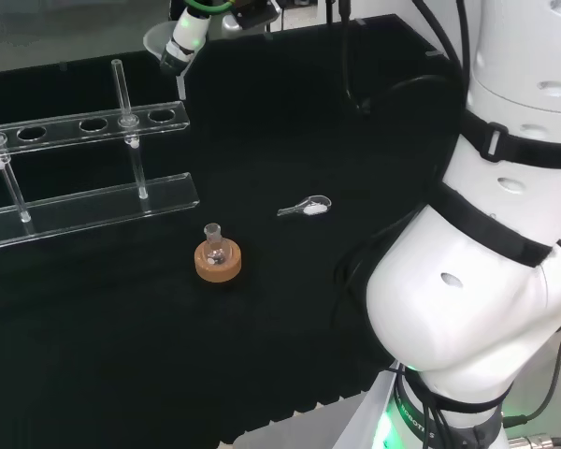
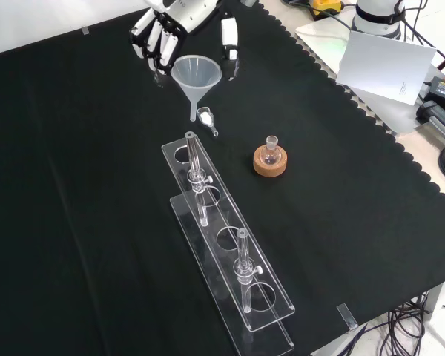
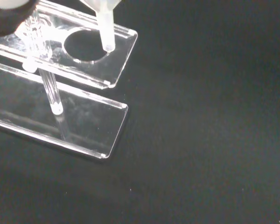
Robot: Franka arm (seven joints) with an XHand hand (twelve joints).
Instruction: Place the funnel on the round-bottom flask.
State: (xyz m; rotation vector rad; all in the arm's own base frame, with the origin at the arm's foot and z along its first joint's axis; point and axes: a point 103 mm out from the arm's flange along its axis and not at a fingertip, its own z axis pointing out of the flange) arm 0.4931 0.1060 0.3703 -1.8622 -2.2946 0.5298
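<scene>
The black-and-white robot hand (image 2: 179,26) has its fingers curled round the rim of a clear plastic funnel (image 2: 195,78), held up over the black-clothed worktop (image 2: 96,222). The small round-bottom glass flask (image 2: 271,153) sits in its cork ring stand (image 2: 270,165), well apart, beside the clear acrylic test-tube rack (image 2: 230,245).

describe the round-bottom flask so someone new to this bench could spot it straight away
In the front view, start from the long clear test tube rack lying across the black cloth. To the right of its far end sits a cork ring, and the round-bottom flask stands in it. It is the only small glass bulb with a short upright neck on a brown stand.
</scene>
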